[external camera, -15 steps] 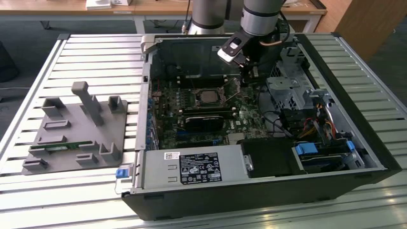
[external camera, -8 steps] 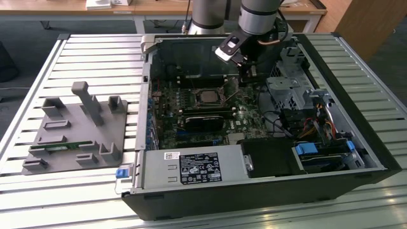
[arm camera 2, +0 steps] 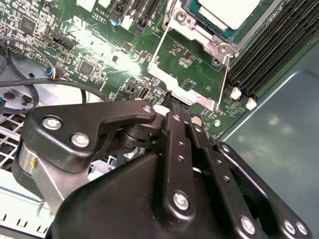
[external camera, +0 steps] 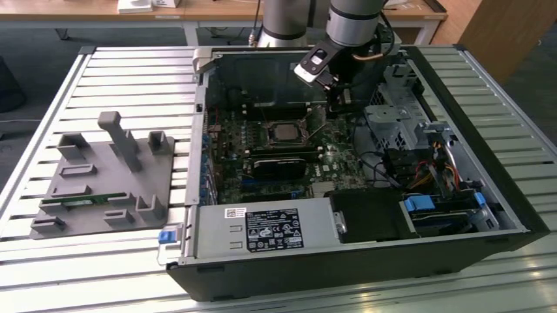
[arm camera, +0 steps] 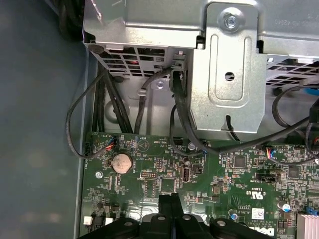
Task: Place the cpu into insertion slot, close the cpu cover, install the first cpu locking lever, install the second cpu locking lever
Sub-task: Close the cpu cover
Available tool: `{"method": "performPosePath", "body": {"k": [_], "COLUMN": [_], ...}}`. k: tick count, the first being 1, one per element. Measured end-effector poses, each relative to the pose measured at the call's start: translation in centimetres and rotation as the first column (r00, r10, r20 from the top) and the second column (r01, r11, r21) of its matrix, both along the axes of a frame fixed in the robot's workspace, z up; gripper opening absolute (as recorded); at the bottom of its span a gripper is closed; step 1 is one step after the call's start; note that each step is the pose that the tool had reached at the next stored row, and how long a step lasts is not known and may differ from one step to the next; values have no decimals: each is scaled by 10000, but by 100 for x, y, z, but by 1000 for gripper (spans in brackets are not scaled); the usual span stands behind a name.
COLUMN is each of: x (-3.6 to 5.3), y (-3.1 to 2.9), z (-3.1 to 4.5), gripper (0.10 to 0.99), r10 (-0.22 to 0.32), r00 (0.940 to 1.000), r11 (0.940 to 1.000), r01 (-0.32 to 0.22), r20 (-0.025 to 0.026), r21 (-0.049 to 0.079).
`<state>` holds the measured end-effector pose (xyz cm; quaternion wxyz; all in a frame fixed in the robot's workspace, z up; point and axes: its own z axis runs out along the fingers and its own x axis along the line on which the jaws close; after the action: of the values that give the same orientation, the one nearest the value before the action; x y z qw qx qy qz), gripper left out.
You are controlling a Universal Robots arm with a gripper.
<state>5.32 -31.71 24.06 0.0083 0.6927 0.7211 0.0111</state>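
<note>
Claw [arm camera 2: 174,102], clenched on nothing, sits at the open cover's [arm camera 2: 160,56] edge — a sideways slip might scratch the chip [arm camera 2: 224,12] or green board [arm camera 2: 99,64].

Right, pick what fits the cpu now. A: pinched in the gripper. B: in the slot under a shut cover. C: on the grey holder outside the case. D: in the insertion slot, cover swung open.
D: in the second wrist view the cpu sits in the insertion slot, and the cpu cover lies swung open beside it, not over the chip.
</note>
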Motion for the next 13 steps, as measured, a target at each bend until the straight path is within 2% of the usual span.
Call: {"method": "performPosePath", "body": {"k": [8, 13], "x": [-8, -64], "y": [0, 0], "z": [1, 0], "gripper": [118, 118], "r10": [-2, -1], "r00": [10000, 10000], "r11": [10000, 10000], "r01": [2, 1], "r20": [0, 0], "r21": [-2, -1]}}
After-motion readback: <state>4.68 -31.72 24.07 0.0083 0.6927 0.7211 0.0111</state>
